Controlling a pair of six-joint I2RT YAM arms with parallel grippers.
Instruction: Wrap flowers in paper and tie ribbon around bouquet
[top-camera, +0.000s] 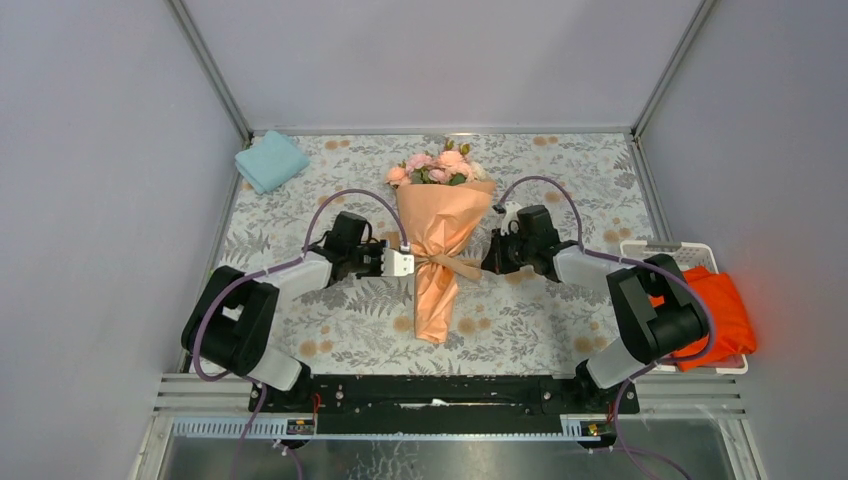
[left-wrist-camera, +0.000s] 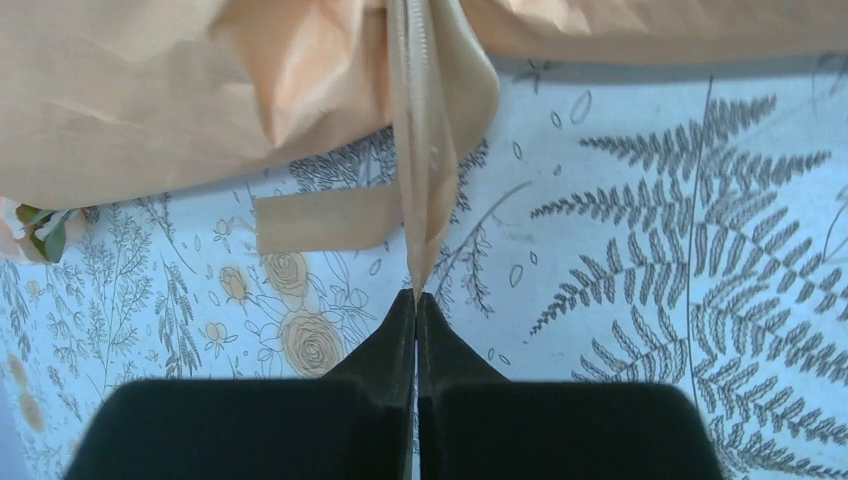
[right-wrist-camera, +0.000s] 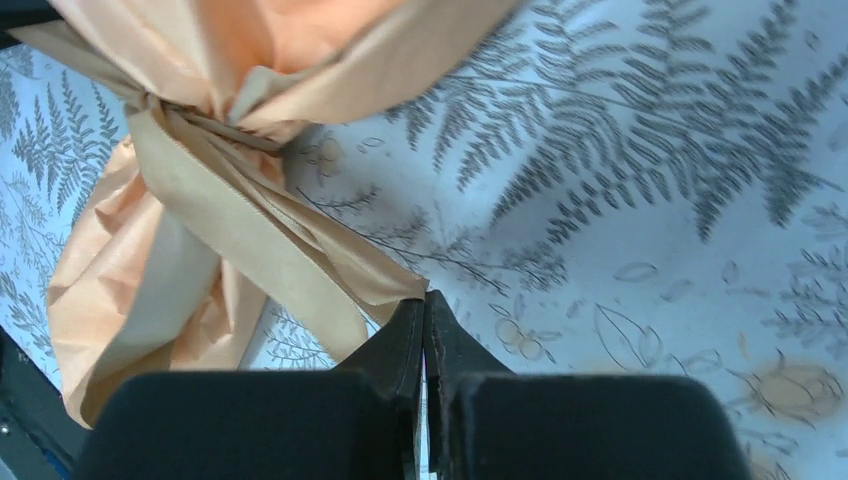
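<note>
The bouquet (top-camera: 440, 235) lay on the table (top-camera: 340, 312) between our arms, its flowers (top-camera: 438, 168) toward the far side. Our left gripper (left-wrist-camera: 417, 297) and right gripper (right-wrist-camera: 424, 298) were each closed on a loop of the ribbon (right-wrist-camera: 230, 215).

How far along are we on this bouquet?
Done: the paper is wrapped round the flowers and the ribbon is knotted at the waist. In hand: the left gripper and right gripper each pinch a ribbon loop, one either side. Left: probably snug the knot, then release.
</note>
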